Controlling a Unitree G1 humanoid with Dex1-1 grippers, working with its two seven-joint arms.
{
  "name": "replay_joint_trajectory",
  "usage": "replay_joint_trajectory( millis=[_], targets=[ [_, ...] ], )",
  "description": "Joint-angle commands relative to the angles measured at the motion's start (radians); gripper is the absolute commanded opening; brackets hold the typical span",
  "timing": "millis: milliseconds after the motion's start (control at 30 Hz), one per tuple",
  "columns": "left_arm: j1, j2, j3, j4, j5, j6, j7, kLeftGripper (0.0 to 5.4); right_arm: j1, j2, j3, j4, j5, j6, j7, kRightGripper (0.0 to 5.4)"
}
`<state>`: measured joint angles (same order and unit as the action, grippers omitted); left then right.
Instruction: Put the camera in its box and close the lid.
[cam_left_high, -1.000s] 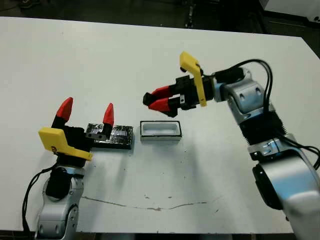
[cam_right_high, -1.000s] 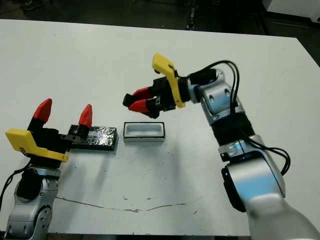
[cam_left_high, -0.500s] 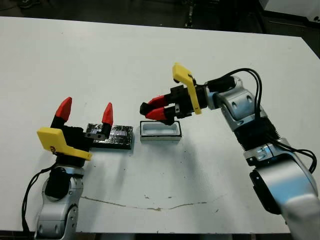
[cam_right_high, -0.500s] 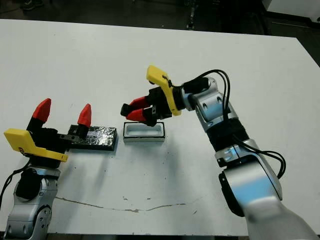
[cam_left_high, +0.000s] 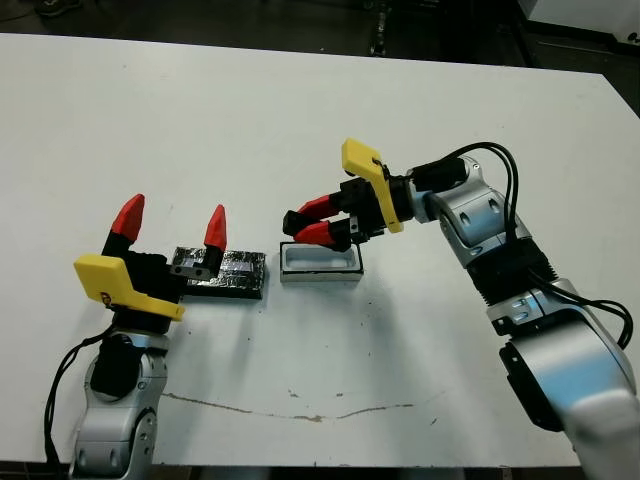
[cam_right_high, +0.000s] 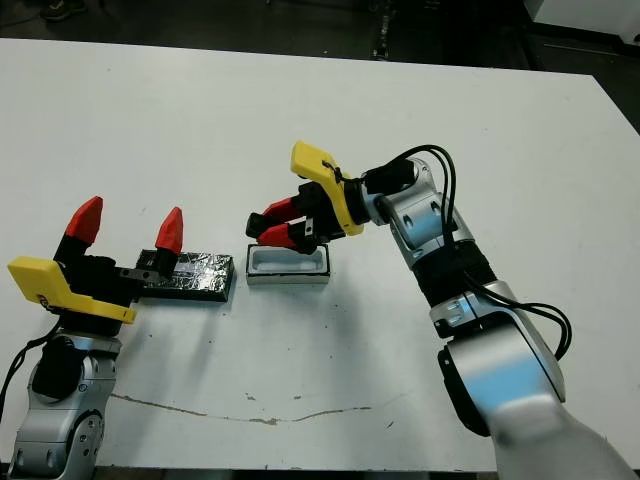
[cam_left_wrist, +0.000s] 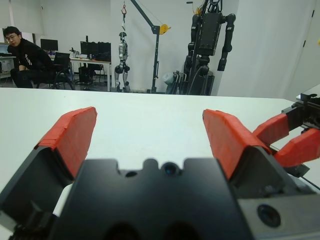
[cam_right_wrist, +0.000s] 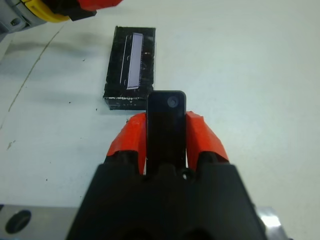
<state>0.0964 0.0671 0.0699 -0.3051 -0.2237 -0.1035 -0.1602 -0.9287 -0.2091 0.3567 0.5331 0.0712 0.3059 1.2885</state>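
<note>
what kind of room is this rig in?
Most likely a robotics lab. The left wrist view shows a humanoid robot hanging on a stand, a crane hoist, and a person seated at desks with monitors beyond the white table.

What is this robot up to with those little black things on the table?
It is packing a small camera into its box. The right end effector is shut on the camera and holds it just above the open white-lined box; the camera is not in yet. The speckled black lid lies flat on the white table beside the box, on the robot's left. The left end effector is open, its red fingers pointing forward by the lid, holding nothing.
</note>
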Motion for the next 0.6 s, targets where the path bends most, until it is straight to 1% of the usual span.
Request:
replay_joint_trajectory(
  millis=[33,167,267,367,467,600],
  targets=[
    [0.007,0.003,-0.001,-0.003,0.011,0.004,0.003,5.4,0.02,-0.017,0.003,0.021,0.002,0.01,0.02,1.66],
    [0.007,0.002,-0.001,-0.005,0.008,0.009,0.002,5.4,0.028,-0.018,-0.001,0.034,0.006,0.0,0.031,1.66],
    [0.008,0.002,-0.001,-0.004,0.013,0.006,0.004,5.4,0.029,-0.02,-0.001,0.036,0.009,0.015,0.041,1.66],
    [0.007,0.0,-0.002,-0.002,0.011,0.006,0.004,5.4,0.035,-0.017,-0.007,0.041,0.017,0.015,0.05,1.66],
    [0.007,0.001,-0.002,0.0,0.013,0.004,0.004,5.4,0.037,-0.019,0.0,0.037,0.011,0.034,0.048,1.66],
    [0.008,0.0,-0.002,-0.001,0.012,0.004,0.004,5.4,0.04,-0.021,0.008,0.041,0.002,0.033,0.047,1.66]
  ],
)
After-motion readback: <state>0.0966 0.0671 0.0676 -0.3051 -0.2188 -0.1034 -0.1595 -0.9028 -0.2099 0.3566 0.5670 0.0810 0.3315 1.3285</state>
